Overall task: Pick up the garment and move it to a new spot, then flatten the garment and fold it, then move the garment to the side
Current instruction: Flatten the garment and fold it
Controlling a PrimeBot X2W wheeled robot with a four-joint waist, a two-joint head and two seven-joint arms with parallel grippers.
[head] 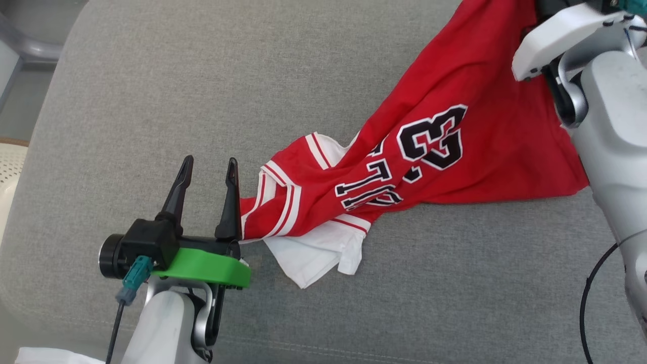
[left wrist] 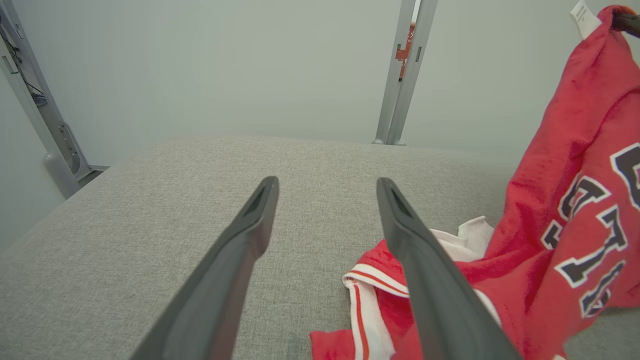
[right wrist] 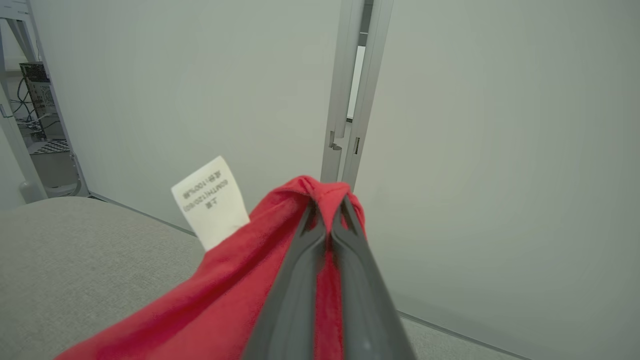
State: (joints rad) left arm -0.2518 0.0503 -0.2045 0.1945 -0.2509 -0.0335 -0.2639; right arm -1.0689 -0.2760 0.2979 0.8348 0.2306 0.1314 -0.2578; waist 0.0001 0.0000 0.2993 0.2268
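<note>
The left gripper [head: 210,161] sits at the lower left, its 2 dark fingers spread wide and pointing up the head view. The pale right arm [head: 606,126] stands along the right edge. The right gripper [right wrist: 328,206] is held high, fingers pressed together on the garment [right wrist: 225,300].

The red jersey [head: 455,167], lettered in black and white, is raised at one end; the white-trimmed end is crumpled on the grey cushion [head: 202,76] toward its near edge.
</note>
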